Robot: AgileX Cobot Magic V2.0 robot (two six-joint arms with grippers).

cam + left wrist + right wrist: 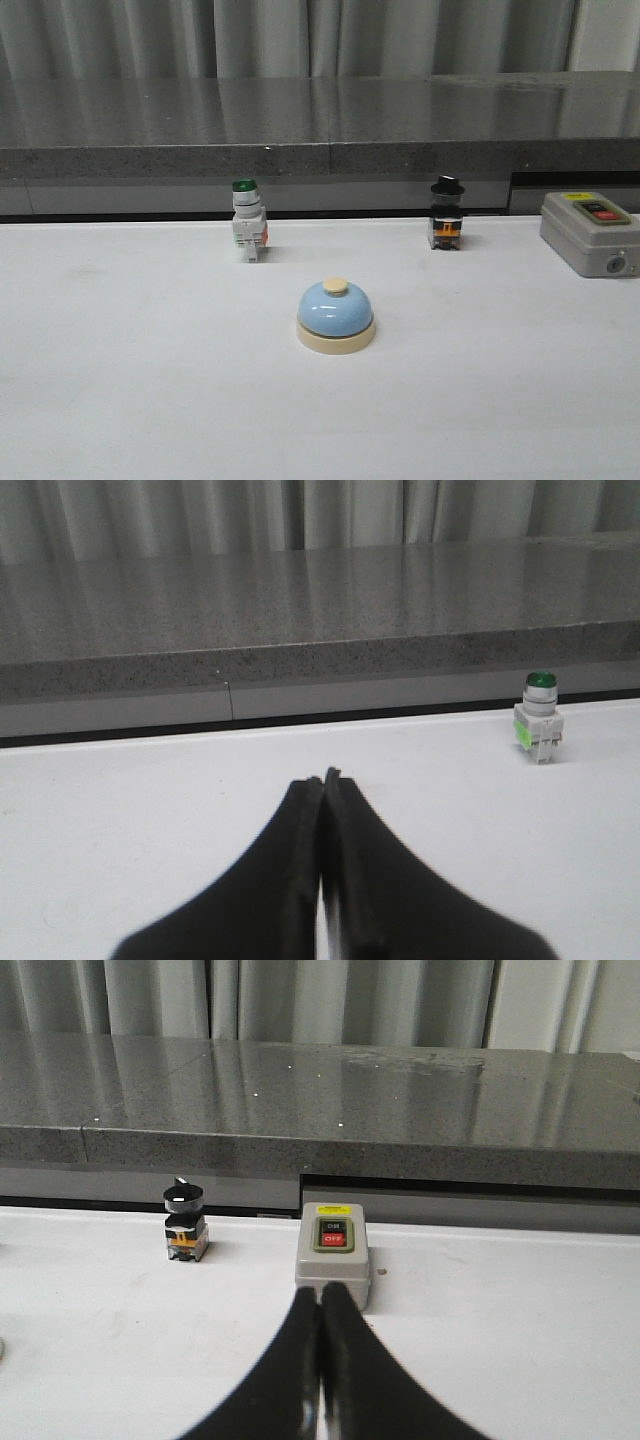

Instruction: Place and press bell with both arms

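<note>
Both end effectors, left [322, 780] and right [321, 1292], have fingers pressed together, holding nothing, low over the bench [120, 380]. Your bell [336, 314] sits upright mid-bench, untouched, apart from either arm, so neither has begun.

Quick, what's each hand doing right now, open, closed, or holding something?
Left hand: closed, holding nothing.
Right hand: closed, holding nothing.

Bell [336, 315] on table [120, 380], before 2 bottle-like objects.
</note>
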